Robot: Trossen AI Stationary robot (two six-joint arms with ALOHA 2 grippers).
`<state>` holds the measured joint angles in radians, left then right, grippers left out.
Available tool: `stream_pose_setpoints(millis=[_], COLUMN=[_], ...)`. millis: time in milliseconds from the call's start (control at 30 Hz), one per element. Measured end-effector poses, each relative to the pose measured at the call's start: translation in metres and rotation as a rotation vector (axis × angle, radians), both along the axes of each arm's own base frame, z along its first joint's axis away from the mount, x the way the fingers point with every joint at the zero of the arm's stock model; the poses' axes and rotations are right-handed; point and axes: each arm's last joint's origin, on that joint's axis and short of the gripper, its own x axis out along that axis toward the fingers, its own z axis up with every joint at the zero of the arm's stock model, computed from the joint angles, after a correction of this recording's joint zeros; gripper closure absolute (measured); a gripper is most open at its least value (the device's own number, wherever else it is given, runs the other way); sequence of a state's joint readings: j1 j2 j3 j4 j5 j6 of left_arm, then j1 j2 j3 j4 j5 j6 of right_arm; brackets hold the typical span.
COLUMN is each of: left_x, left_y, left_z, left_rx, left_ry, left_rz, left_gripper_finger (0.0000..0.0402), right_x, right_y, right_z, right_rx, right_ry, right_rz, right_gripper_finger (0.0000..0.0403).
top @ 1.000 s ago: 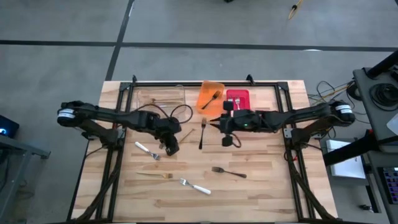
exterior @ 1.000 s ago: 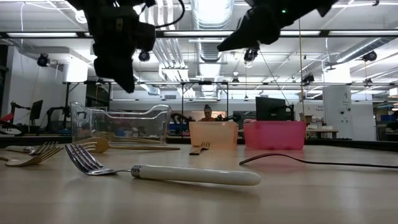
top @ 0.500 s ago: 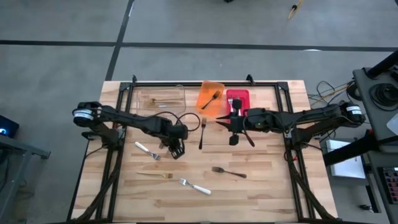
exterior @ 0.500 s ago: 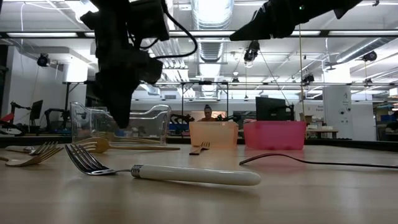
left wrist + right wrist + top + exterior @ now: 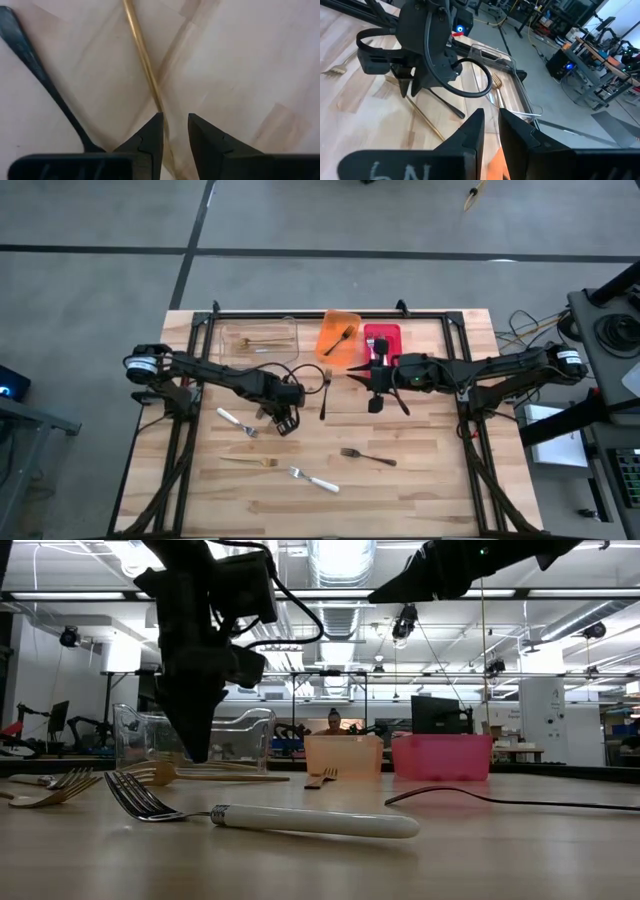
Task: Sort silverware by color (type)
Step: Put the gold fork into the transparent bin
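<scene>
in the left wrist view, the gold utensil runs off the picture's edge at one end and slips out of sight between the left tool and its dark fingers at the other, so neither end shows. the black utensil beside it is cut off the same way. from overhead, the left tool's fingertips are too small to tell whether they touch anything. in the low view both arms are cut off by the upper edge, and the right tool shows nothing between its fingers.
</scene>
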<state>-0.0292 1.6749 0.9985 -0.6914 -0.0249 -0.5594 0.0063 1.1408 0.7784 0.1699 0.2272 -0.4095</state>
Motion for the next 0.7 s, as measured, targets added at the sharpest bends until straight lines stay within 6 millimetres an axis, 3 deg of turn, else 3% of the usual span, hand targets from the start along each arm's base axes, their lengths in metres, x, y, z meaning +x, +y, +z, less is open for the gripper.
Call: stream_pose_setpoints(millis=[333,700], left_x=[0.001,0.004], left_y=[0.0,0.0], left_z=[-0.001,-0.013], left_rx=[0.018,0.021], left_ry=[-0.006,0.032], left_rz=[0.003,-0.001], left_gripper_finger=[0.03,0.0297], right_x=[0.0,0.0], right_y=[0.0,0.0], right_z=[0.0,0.0], right_rx=[0.0,0.0], right_ry=[0.0,0.001], right_rz=[0.0,0.0], right_gripper_finger=[0.0355,0.0355])
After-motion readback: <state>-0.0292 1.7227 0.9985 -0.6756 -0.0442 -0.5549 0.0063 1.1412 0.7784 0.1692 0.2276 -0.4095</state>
